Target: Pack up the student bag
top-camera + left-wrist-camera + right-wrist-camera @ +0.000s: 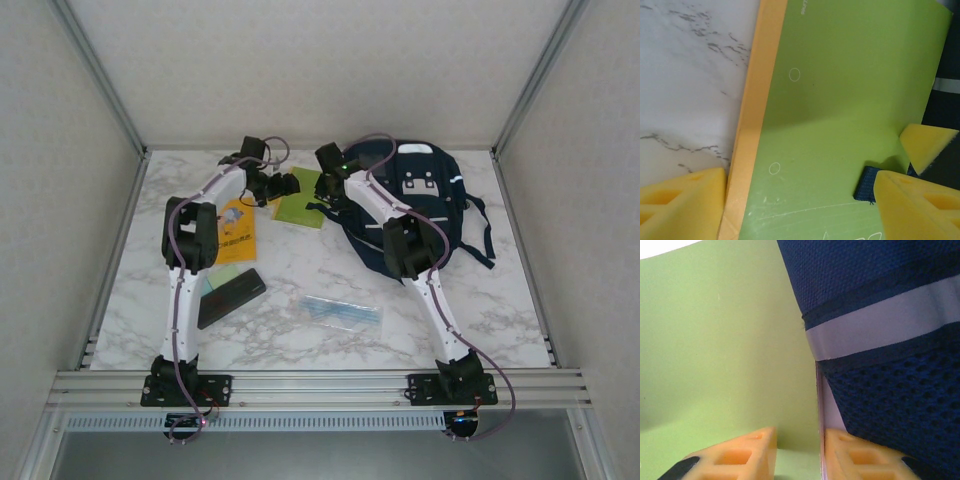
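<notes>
1. Far right on the table [330, 268] lay the bag [420, 190], with the green book [850, 90] at its left edge
2. Left gripper [805, 172] stood open astride the book; right gripper [800, 440] was narrow at the bag's rim, grip unclear
3. Risk: the rim slipping free, so the book would jam against fabric

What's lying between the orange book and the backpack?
A green notebook lies on the table between the orange book and the backpack. The top view shows it.

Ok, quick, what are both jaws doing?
Left gripper: jaws open, over the flat green notebook.
Right gripper: jaws narrowly apart beside the dark navy fabric backpack; grip cannot be told.
</notes>
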Motion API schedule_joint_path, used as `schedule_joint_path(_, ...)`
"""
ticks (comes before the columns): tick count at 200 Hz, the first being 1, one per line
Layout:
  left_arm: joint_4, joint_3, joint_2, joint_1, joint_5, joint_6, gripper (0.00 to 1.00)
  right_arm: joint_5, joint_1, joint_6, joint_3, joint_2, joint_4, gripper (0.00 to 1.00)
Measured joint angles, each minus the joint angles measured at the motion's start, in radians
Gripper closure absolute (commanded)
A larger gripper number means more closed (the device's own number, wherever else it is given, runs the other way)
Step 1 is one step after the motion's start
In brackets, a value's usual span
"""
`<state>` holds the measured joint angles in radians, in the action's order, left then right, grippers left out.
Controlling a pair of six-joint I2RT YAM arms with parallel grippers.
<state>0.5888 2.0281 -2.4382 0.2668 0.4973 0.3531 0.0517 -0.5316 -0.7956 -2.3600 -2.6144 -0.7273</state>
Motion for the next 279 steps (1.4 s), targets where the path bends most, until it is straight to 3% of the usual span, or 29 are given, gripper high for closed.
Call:
schedule_joint_path(70,-0.141,-0.152,0.071,-0.007,0.051,0.077,0.29,-0.003,0.005,0.004,0.004,0.0,-0.002,0.71)
schedule_joint_path(134,-0.14,-0.225,0.126,0.001,0.097,0.123,0.38,-0.001,0.011,0.027,0.015,0.004,0.006,0.72)
schedule_joint_path(178,-0.197,-0.278,0.166,0.073,0.189,0.146,0.41,-0.001,0.011,0.031,0.046,0.018,0.033,0.71)
schedule_joint_path(206,-0.206,-0.278,0.179,0.105,0.205,0.148,0.57,-0.003,0.011,0.031,0.051,0.021,0.037,0.72)
schedule_joint_path(239,-0.18,-0.284,0.18,0.097,0.184,0.132,0.93,-0.005,0.011,0.035,0.064,0.028,0.048,0.71)
schedule_joint_path(279,-0.155,-0.3,0.197,0.093,0.141,0.106,1.0,-0.027,0.011,0.042,0.087,0.043,0.063,0.68)
